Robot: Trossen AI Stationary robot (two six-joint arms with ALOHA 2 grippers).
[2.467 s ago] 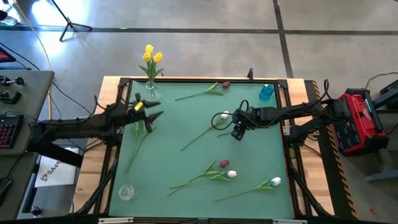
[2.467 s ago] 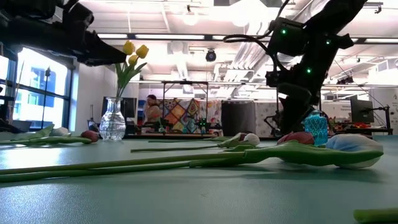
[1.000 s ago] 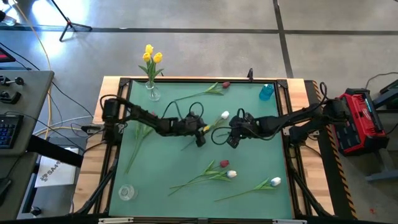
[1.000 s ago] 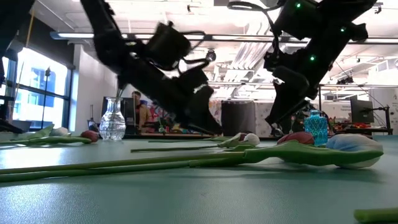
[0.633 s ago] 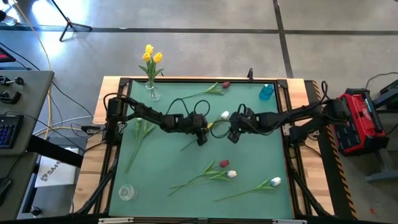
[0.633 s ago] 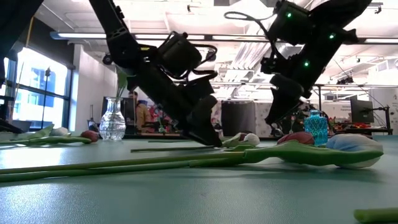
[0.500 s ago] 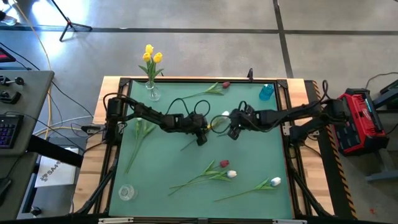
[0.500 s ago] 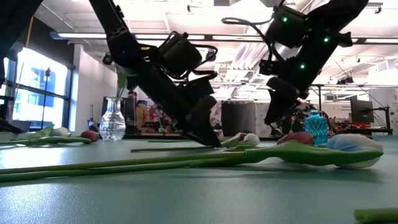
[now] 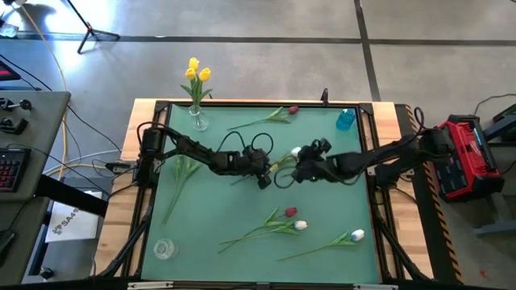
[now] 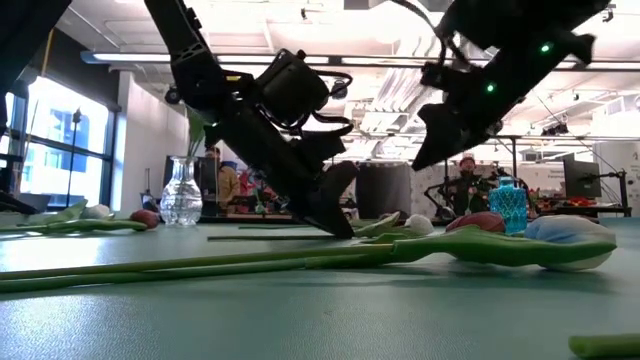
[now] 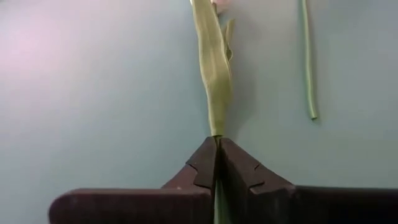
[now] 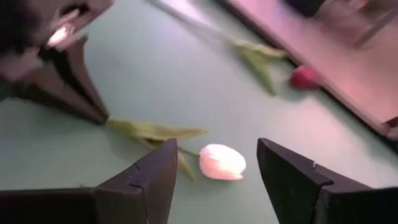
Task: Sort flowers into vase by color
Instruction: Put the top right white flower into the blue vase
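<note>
Tulips lie scattered over the green mat [image 9: 322, 209]. At mid-table the left gripper [image 9: 264, 172] is down on the mat, its fingers [image 11: 205, 167] pressed together on the stem of a white tulip [image 9: 296, 151]; the left wrist view shows the stem and a long leaf running straight out from between the closed tips. The flower's head lies just beyond, toward the right arm. In the low view the same gripper [image 10: 335, 205] stands tilted, tips at the mat.

The right gripper [image 9: 300, 167] hangs just beside that head, jaws wide apart and holding nothing. In its wrist view the white head [image 12: 222, 162] sits between the two spread fingers [image 12: 152, 177], clear of both, with the left gripper's dark tips [image 12: 74, 87] beyond it.

A clear vase [image 9: 197, 121] at the far left of the mat holds three yellow tulips [image 9: 195, 72]. A dark red tulip [image 9: 292, 109] lies along the far edge, near a blue vase [image 9: 346, 119] at the far right. Another stem with leaves [image 9: 179, 179] lies along the left side. Near the front, a red tulip [image 9: 290, 213] and a white one [image 9: 300, 225] lie close together, their stems crossing, and a further white tulip [image 9: 356, 235] lies to their right. An empty clear vase [image 9: 164, 249] stands at the near left corner.
</note>
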